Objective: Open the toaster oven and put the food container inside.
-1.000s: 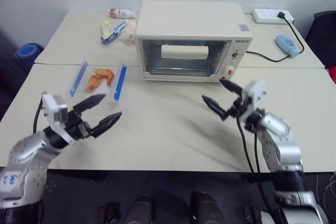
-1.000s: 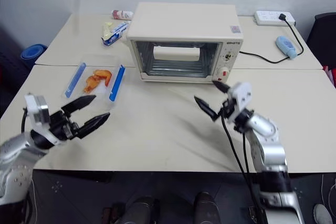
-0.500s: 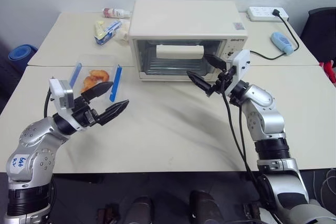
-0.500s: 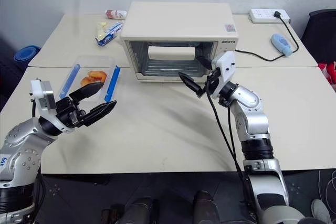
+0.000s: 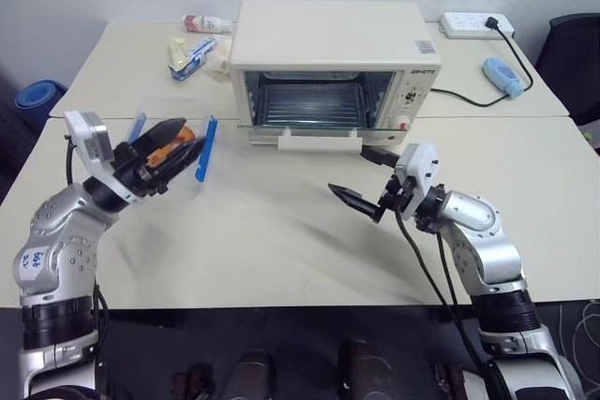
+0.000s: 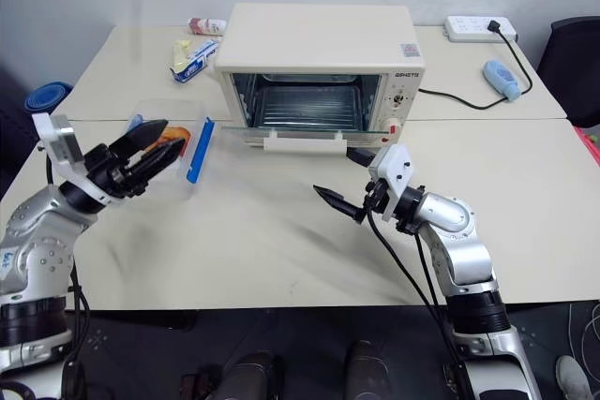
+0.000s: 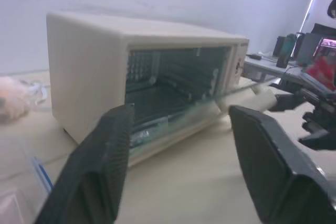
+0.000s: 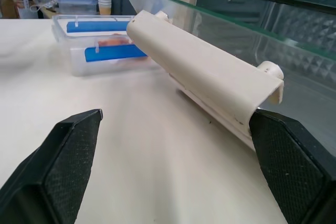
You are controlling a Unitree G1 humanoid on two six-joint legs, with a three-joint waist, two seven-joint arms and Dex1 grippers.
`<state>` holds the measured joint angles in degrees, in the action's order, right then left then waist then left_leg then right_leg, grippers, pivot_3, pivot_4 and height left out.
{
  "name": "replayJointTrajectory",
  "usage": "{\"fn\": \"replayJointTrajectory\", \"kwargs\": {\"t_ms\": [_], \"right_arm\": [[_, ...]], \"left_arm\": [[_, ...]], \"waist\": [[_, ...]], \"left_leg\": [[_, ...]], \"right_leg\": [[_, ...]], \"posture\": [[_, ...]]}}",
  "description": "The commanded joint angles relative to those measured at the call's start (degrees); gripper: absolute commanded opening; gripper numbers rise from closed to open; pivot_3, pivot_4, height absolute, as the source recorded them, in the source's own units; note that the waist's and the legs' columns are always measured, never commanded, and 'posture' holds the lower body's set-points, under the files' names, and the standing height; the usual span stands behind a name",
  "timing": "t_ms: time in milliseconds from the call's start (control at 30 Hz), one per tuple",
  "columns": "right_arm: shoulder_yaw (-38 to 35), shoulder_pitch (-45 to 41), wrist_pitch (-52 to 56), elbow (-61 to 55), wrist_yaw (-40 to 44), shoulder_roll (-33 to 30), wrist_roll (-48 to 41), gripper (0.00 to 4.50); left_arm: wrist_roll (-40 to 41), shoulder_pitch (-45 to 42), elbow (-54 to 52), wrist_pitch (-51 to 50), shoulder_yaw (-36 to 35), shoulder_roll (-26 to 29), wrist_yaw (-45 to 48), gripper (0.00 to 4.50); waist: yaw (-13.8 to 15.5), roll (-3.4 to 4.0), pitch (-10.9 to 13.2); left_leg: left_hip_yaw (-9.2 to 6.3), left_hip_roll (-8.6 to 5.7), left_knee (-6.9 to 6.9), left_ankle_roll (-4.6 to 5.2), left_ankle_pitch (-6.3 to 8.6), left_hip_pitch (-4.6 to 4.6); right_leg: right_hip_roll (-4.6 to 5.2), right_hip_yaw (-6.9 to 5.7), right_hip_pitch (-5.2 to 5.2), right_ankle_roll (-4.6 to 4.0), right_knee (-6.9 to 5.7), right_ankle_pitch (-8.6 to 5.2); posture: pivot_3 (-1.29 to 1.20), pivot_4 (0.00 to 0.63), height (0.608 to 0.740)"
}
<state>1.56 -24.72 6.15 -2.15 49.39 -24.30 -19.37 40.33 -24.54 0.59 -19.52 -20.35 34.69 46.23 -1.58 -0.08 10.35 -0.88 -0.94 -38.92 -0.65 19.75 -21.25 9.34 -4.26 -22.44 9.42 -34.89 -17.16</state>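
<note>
The cream-white toaster oven [image 5: 333,30] stands at the back middle of the table. Its glass door is folded mostly down, with the white bar handle [image 5: 319,141] toward me. Left of it sits the clear food container [image 5: 187,110] with blue side clips and orange food inside. My left gripper [image 5: 178,140] hovers at the container's near side, open, with nothing between its fingers in the left wrist view. My right gripper [image 5: 347,170] is open just in front of the lowered handle [image 8: 205,72], one finger against its right end.
Snack packets [image 5: 192,51] and a small bottle [image 5: 202,22] lie behind the container. At the back right are a power strip [image 5: 476,23], a blue device [image 5: 499,75] and the oven's black cable [image 5: 464,97]. Bare tabletop [image 5: 281,231] spans the front.
The oven door has swung down from shut to open. My right gripper drew back toward me. My left gripper moved forward to the container and its fingers narrowed.
</note>
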Motion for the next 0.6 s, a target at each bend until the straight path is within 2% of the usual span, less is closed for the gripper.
{"fn": "replayJointTrajectory", "kwargs": {"t_ms": [33,233,333,467,567,600], "right_arm": [[0.37,-0.74,-1.76,-2.19,0.45,0.03,0.26,4.50],[0.70,-0.77,-3.64,-0.88,1.02,-0.05,1.13,4.50],[0.49,0.46,-4.47,-1.10,1.20,-0.27,1.38,4.50],[-0.77,3.04,-6.29,-1.80,0.28,-0.78,2.09,4.50],[-3.26,7.85,-9.03,-2.71,-0.86,-1.91,2.69,4.50],[-5.06,12.09,-10.69,-2.93,-0.69,-3.09,2.81,4.50]], "left_arm": [[-4.42,-6.45,7.22,4.58,2.55,-0.61,1.40,1.87],[-11.54,-16.69,20.38,12.64,8.08,-4.58,3.95,0.03],[-14.39,-19.17,24.21,14.87,9.78,-6.62,3.00,0.03],[-14.52,-18.58,22.92,13.61,12.12,-7.93,6.74,0.03],[-15.49,-16.80,20.19,12.75,14.76,-7.24,10.11,0.03],[-16.44,-15.54,18.87,12.48,16.04,-6.58,11.12,0.03]], "waist": [[0.02,0.00,0.00],[0.03,-0.02,0.01],[-0.10,-0.03,0.02],[-0.01,-0.05,0.03],[0.04,-0.05,0.03],[0.22,-0.06,0.03]], "left_leg": [[0.00,0.00,-0.01,0.00,0.00,0.00],[0.01,-0.03,-0.03,0.00,0.00,-0.03],[0.04,-0.03,0.02,0.00,0.00,-0.03],[0.06,-0.02,0.03,0.00,0.00,-0.03],[0.06,-0.02,0.01,0.01,0.00,-0.03],[0.06,-0.03,0.00,0.00,0.00,-0.03]], "right_leg": [[0.00,-0.01,0.00,0.00,0.00,0.00],[0.00,-0.04,0.01,0.02,0.02,0.01],[0.00,-0.08,-0.02,0.02,0.03,0.01],[0.01,-0.14,-0.02,0.03,0.02,0.01],[0.01,-0.14,-0.01,0.03,0.02,0.01],[0.02,-0.14,0.00,0.03,0.02,0.01]], "posture": [[0.00,0.150,0.740],[0.00,0.150,0.740],[0.00,0.150,0.740],[0.00,0.150,0.740],[0.00,0.150,0.740],[0.00,0.150,0.740]]}}
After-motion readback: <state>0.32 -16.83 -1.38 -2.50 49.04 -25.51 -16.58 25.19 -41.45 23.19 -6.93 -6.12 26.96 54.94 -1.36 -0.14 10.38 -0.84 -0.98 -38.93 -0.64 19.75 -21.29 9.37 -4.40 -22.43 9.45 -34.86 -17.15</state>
